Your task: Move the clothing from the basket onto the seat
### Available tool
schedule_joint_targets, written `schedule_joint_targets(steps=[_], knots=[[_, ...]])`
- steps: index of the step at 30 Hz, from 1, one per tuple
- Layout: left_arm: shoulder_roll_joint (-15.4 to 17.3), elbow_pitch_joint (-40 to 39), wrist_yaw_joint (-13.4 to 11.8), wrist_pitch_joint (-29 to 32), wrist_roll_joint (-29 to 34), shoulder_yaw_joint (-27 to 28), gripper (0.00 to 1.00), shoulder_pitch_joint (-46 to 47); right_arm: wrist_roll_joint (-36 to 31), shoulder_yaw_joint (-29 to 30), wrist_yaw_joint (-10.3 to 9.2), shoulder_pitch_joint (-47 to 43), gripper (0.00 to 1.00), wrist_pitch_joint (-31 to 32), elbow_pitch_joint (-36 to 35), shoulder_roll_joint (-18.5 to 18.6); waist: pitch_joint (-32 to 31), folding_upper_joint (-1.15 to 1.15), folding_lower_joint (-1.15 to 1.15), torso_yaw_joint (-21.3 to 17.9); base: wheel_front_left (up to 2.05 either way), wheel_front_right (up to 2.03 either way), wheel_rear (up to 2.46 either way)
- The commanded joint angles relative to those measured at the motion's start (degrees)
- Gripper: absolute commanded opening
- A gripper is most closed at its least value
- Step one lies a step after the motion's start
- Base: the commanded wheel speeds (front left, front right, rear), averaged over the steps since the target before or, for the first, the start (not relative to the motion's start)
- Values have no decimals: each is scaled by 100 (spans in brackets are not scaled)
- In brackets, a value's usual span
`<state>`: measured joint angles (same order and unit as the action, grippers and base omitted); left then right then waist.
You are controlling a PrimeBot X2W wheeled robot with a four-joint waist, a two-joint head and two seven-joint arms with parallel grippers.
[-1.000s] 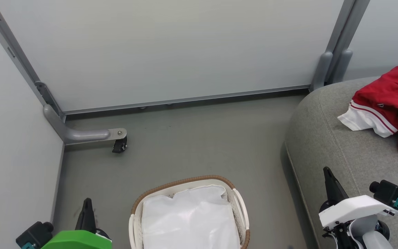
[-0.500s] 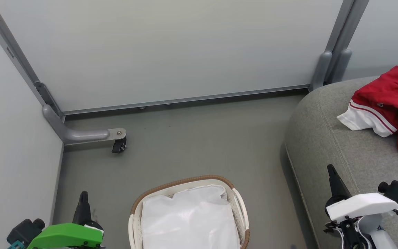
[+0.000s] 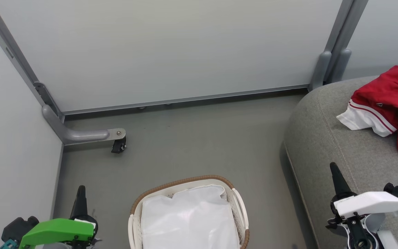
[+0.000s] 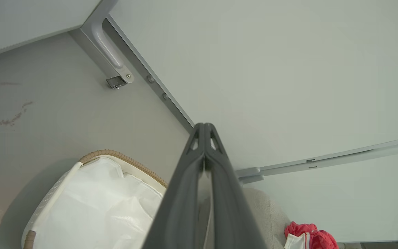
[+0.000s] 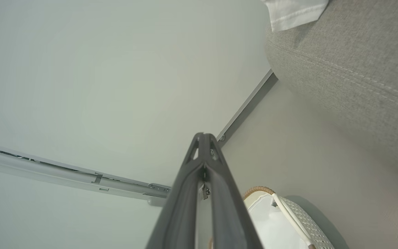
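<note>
On my right sits the seat (image 3: 327, 138), broad and grey, with a stitched seam along its rounded edge. The basket (image 3: 185, 180) stands on the floor between my arms, near the seat's side, with a white liner (image 3: 188, 221) spread inside it. The clothing (image 3: 389, 93), red with white trim, lies bunched on the seat, well apart from the basket. My left gripper (image 3: 80, 190) hangs beside the basket, fingers (image 4: 187, 183) pressed together on nothing. My right gripper (image 3: 334, 171) hangs over the seat, fingers (image 5: 219, 197) likewise closed and empty.
</note>
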<state>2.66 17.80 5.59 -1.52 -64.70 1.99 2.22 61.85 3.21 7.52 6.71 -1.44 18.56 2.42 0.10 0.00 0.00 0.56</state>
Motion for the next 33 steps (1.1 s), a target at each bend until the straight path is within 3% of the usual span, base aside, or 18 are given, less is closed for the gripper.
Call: schedule_joint_targets(steps=[1, 33], knots=[[22, -81, 45, 46, -168, 53, 0, 171, 175, 35, -2, 5, 0, 45, -94, 38, 0, 0, 0, -1, 0, 0, 0], [29, -260, 139, 495, -1669, 292, 0, 335, 1829, 214, -3, -36, 0, 487, -313, 51, 4, 0, 0, -29, 0, 0, 0]])
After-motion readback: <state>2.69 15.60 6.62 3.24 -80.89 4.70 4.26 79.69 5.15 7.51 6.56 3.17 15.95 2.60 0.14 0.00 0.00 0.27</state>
